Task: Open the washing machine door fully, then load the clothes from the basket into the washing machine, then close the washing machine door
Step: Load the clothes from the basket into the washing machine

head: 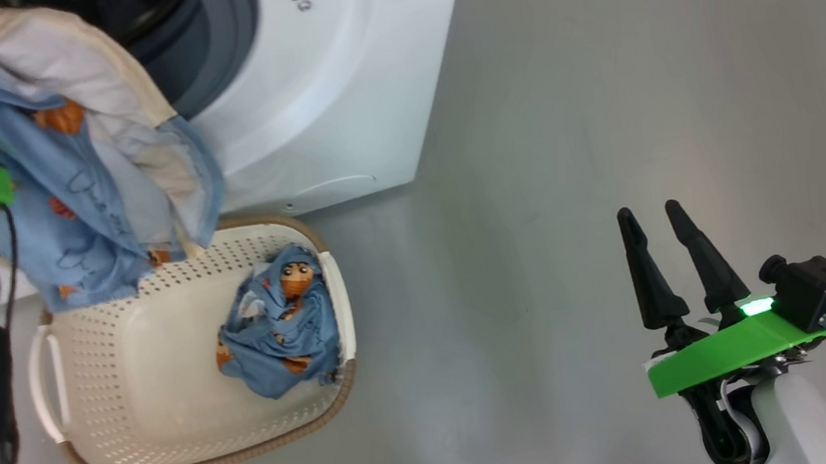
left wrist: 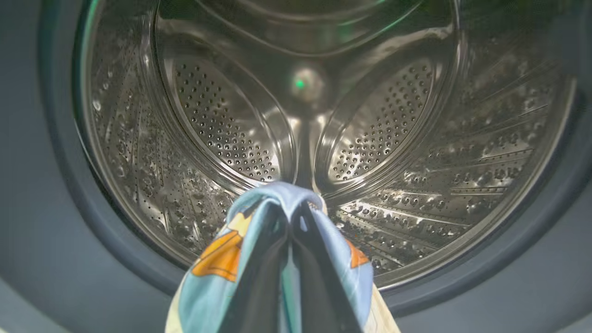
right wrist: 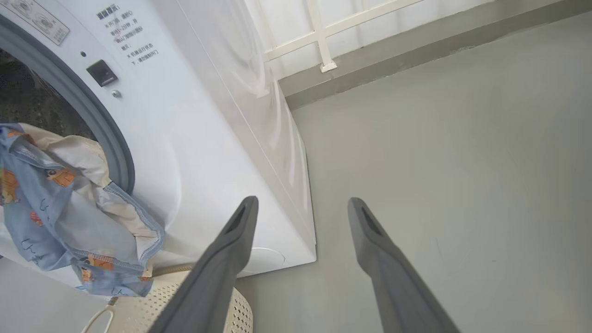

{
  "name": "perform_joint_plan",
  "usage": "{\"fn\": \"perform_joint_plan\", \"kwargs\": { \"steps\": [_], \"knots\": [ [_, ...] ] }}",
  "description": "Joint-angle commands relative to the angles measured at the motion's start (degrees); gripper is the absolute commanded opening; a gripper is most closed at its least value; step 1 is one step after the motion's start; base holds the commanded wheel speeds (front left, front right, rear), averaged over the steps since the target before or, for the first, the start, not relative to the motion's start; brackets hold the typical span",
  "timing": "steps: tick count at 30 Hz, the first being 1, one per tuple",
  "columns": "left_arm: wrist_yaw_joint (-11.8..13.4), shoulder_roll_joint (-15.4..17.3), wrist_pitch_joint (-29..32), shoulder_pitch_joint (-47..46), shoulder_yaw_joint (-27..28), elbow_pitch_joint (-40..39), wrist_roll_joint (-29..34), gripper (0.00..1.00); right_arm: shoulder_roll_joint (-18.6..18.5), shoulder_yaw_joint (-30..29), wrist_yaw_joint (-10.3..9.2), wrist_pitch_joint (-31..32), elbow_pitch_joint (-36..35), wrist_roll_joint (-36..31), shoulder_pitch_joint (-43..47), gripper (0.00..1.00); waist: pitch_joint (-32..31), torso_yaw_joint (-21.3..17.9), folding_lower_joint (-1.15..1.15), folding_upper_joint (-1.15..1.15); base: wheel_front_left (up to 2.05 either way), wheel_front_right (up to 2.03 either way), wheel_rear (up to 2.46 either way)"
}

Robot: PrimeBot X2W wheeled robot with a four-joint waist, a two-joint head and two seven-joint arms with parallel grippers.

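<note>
Loading step: left gripper (left wrist: 290, 217) is clamped on a blue printed garment (left wrist: 217, 259) draped back over its fingers, and the washing machine (head: 340, 102) drum (left wrist: 296, 115) sits dead ahead of the tips. Next move, I'd say: push in past the gasket (left wrist: 69, 208), then release, minding the trailing hem on the lip. Right gripper (head: 648, 209) is spread wide and holds nothing. The basket (head: 120, 412) is off to its left, with a second garment (head: 282, 328) in it.

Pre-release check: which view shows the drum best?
Left wrist view: looks straight into the drum, its back and perforated walls plain. Head view catches a dark sliver past the held garment; right wrist view a dim edge.
</note>
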Motion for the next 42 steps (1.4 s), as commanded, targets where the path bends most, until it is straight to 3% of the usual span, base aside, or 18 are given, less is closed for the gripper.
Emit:
{"fn": "perform_joint_plan", "kwargs": {
  "steps": [1, 18, 22, 30, 35, 36, 37, 38, 39, 40, 42],
  "knots": [
    [-0.1, 3.3, -0.3, -3.4, 1.0, 2.2, -0.3, 0.0, 0.4, 1.6, 0.09, -0.3, -1.6, -0.4, -0.8, 1.0, 2.1, -2.0, 0.0, 0.0, 0.0, 0.0, 0.0],
    [0.4, 6.1, -0.3, -16.7, -3.2, 21.6, 6.4, 0.0, 1.2, 5.3, 0.09, -0.3, -1.6, 0.1, -3.4, 1.0, 5.7, -5.6, 0.0, 0.0, 0.0, 0.0, 0.0],
    [1.2, 7.2, -0.3, -19.2, -2.9, 18.8, 8.4, 0.0, 1.3, 6.1, 0.09, -0.3, -1.7, 0.7, -3.7, 1.0, 6.9, -6.5, 0.0, 0.0, 0.0, 0.0, 0.0],
    [2.7, 7.1, -0.3, -18.3, 1.8, 4.8, 12.7, 0.0, 1.3, 6.2, 0.09, -0.3, -2.3, 1.9, -4.4, 1.0, 8.8, -7.3, 0.0, 0.0, 0.0, 0.0, 0.0],
    [1.9, 6.0, -0.3, -15.9, 2.8, 9.2, 13.7, 0.0, 1.3, 6.1, 0.09, -0.3, -2.3, 2.3, -4.6, 1.0, 8.9, -7.3, 0.0, 0.0, 0.0, 0.0, 0.0],
    [1.6, 6.0, -0.3, -15.8, 2.5, 11.3, 14.0, 0.03, 1.3, 6.1, 0.09, -0.3, -2.3, 2.3, -4.6, 1.0, 8.8, -7.2, 0.0, 0.0, 0.0, 0.0, 0.0],
    [1.4, 5.8, -0.3, -15.9, 2.1, 13.6, 14.0, 0.34, 1.3, 6.2, 0.09, -0.3, -2.3, 2.3, -4.6, 1.0, 8.7, -7.2, 0.0, 0.0, 0.0, 0.0, 0.0],
    [1.1, 5.8, -0.3, -16.3, 1.6, 15.3, 14.2, 0.49, 1.3, 6.2, 0.09, -0.3, -2.2, 2.4, -4.6, 1.0, 8.7, -7.1, 0.0, 0.0, 0.0, 0.0, 0.0],
    [1.0, 5.9, -0.3, -16.9, 1.5, 16.7, 14.1, 0.81, 1.3, 6.2, 0.09, -0.3, -2.2, 2.4, -4.6, 1.0, 8.6, -7.0, 0.0, 0.0, 0.0, 0.0, 0.0],
    [0.8, 5.8, -0.3, -17.2, 1.5, 18.5, 13.8, 1.0, 1.3, 6.2, 0.09, -0.3, -2.1, 2.5, -4.5, 1.0, 8.3, -6.9, 0.0, 0.0, 0.0, 0.0, 0.0],
    [0.6, 5.6, -0.3, -17.7, 0.4, 21.0, 14.3, 1.0, 1.3, 5.9, 0.09, -0.3, -2.0, 2.6, -4.3, 1.0, 7.9, -6.6, 0.0, 0.0, 0.0, 0.0, 0.0]
  ]
}}
